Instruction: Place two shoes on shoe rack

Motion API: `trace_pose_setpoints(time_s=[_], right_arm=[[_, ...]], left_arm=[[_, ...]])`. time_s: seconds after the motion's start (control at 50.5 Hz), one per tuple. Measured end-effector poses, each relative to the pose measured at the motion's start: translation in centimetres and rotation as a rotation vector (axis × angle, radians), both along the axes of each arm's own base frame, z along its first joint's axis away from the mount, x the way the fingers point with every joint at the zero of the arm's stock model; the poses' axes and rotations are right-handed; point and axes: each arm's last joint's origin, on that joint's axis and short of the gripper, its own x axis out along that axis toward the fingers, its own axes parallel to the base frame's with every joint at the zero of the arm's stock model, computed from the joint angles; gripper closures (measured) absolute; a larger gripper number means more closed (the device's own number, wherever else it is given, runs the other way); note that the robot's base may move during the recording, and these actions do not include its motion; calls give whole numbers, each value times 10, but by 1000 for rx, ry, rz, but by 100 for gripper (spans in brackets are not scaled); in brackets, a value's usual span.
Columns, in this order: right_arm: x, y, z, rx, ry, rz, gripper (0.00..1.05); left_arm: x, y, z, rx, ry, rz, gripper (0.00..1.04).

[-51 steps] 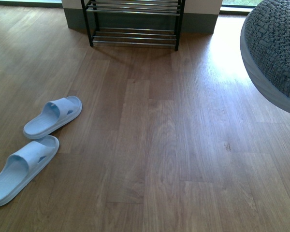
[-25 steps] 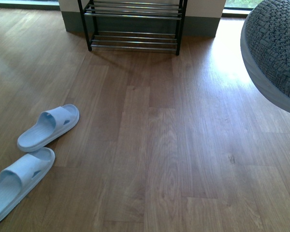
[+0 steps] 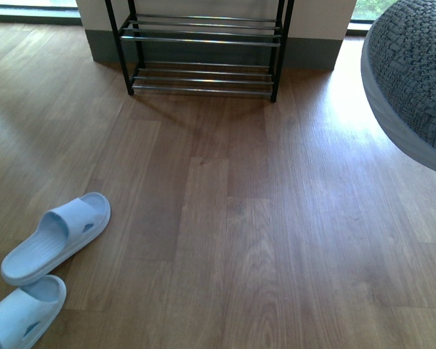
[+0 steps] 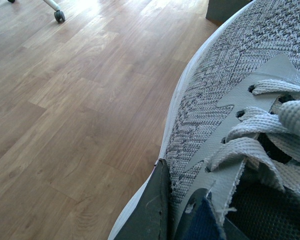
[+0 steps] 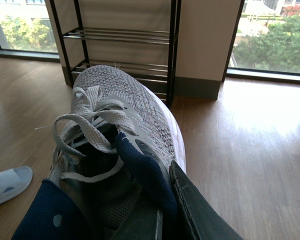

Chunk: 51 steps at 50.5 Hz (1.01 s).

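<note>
The black shoe rack (image 3: 203, 51) with chrome bars stands against the far wall, straight ahead. A grey knit sneaker (image 3: 414, 73) fills the right edge of the front view, lifted off the floor. My left gripper (image 4: 175, 215) is shut on a grey sneaker (image 4: 230, 90), one dark finger (image 4: 150, 210) outside its side wall by the laces. My right gripper (image 5: 160, 210) is shut on the other grey sneaker (image 5: 135, 105), clamping its navy collar, toe pointing at the shoe rack (image 5: 120, 37). Neither arm shows in the front view.
Two light blue slippers (image 3: 54, 236) lie on the wood floor at the lower left, one (image 5: 7, 182) also in the right wrist view. A chair caster (image 4: 59, 16) stands off to the side. Windows flank the wall behind the rack.
The view has advanced toward the rack: the rack looks larger and lower in the picture, and the slippers have slid toward the bottom left corner. The sneaker at the right edge holds its place.
</note>
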Motion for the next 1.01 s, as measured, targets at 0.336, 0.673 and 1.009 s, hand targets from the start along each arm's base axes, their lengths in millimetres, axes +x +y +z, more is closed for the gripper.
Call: trace_pose_setpoints(time_s=[0.336,0.673,1.009], right_arm=[[0,0,0,1,0,6,103],[0,0,0,0,2,-11,103],[0,0,0,0,1,-1,103]], left_arm=[[0,0,0,3,0,9,103],[0,0,0,-1,1,-3,103],[0,0,0,1,0,1,103]])
